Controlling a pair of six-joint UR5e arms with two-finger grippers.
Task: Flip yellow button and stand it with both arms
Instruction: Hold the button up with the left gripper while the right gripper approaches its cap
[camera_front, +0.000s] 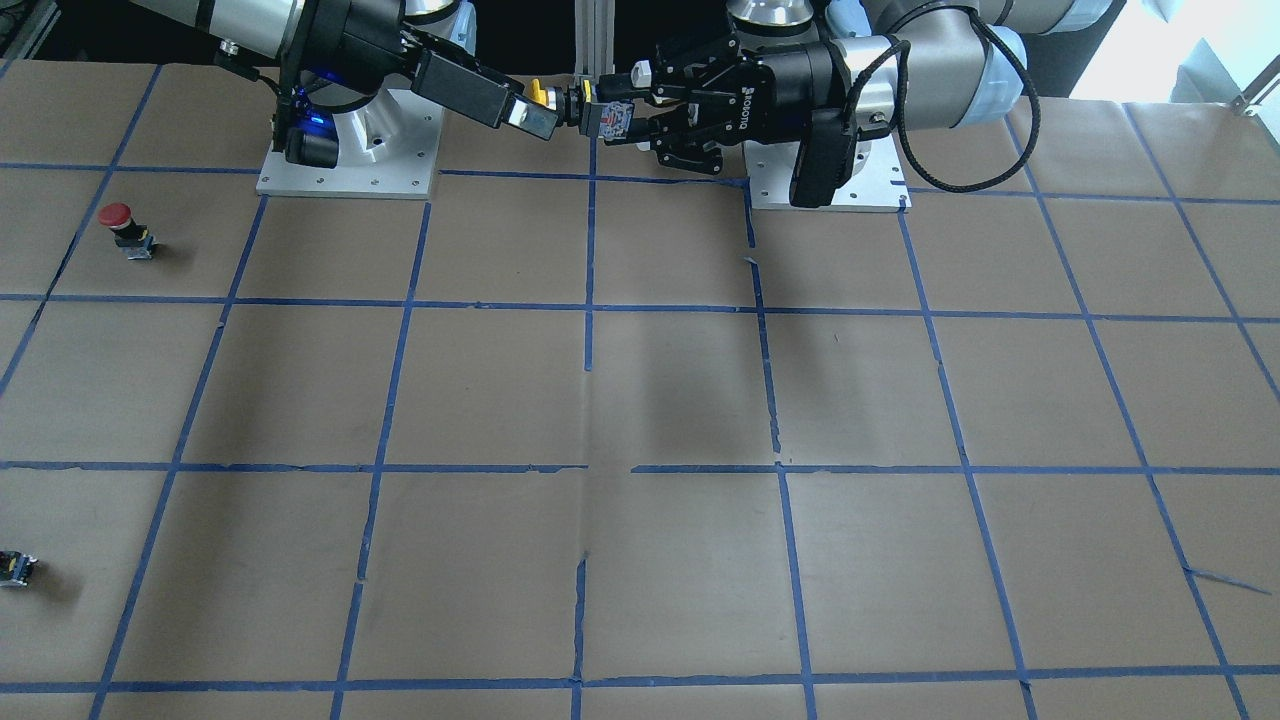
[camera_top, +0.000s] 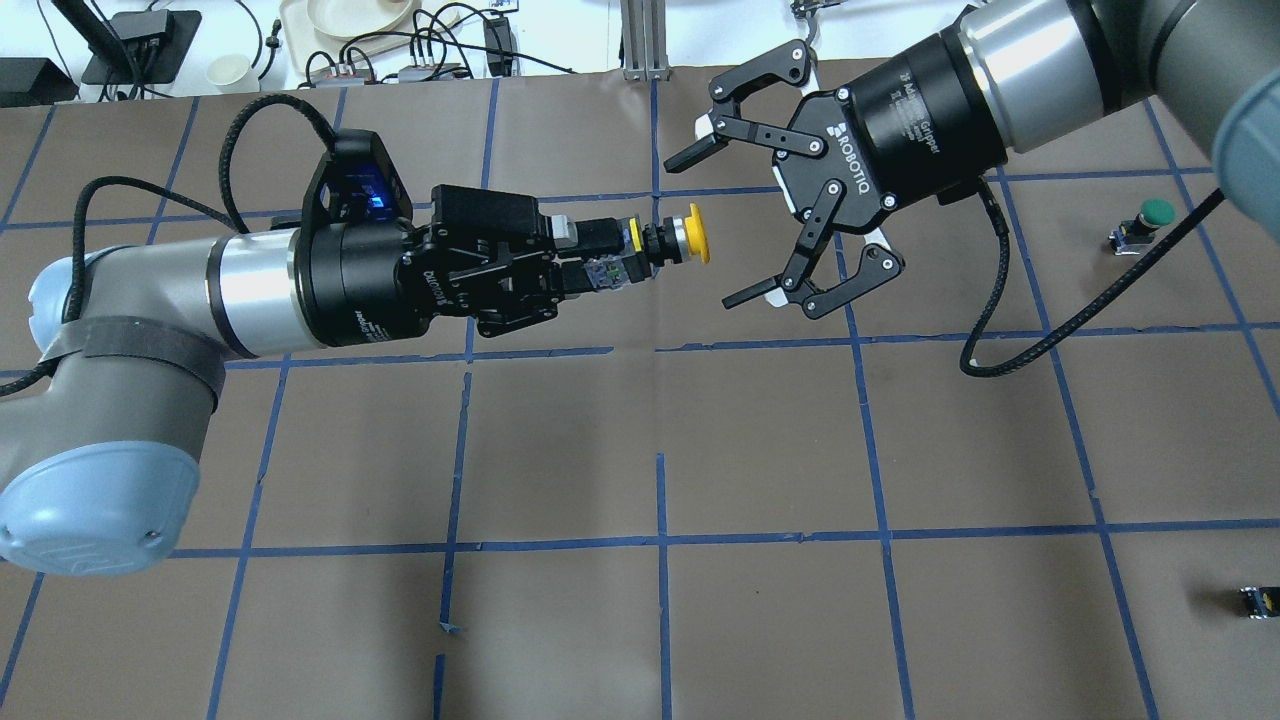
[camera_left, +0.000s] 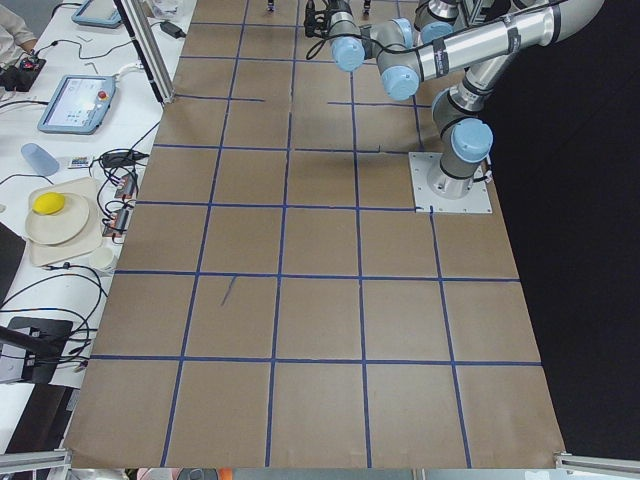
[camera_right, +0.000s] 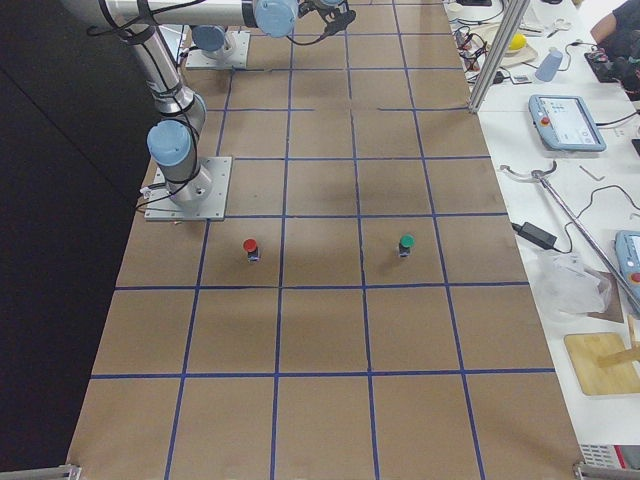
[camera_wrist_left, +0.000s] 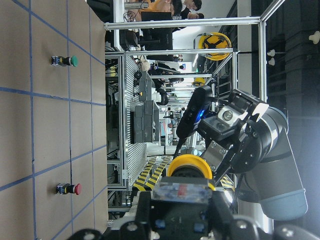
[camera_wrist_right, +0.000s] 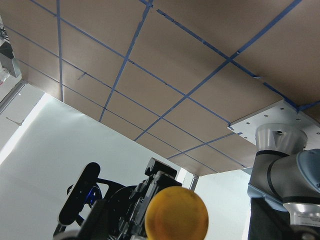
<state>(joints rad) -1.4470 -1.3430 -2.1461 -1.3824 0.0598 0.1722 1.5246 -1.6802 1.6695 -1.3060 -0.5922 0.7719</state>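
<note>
My left gripper (camera_top: 603, 256) is shut on the grey-black base of the yellow button (camera_top: 696, 235) and holds it level in the air, with the cap pointing at my right gripper. My right gripper (camera_top: 708, 229) is open, with its fingertips on either side of the cap and not touching it. In the front view the left gripper (camera_front: 612, 118) holds the button (camera_front: 539, 93) by its base, and the right gripper (camera_front: 534, 108) is at the cap. The cap fills the bottom of the right wrist view (camera_wrist_right: 176, 213). It also shows in the left wrist view (camera_wrist_left: 189, 167).
A red-capped button (camera_front: 125, 228) stands on the robot's right side of the brown papered table (camera_front: 640, 400). A green-capped button (camera_top: 1146, 220) stands there too. Both arm bases (camera_front: 350, 150) sit at the table's robot side.
</note>
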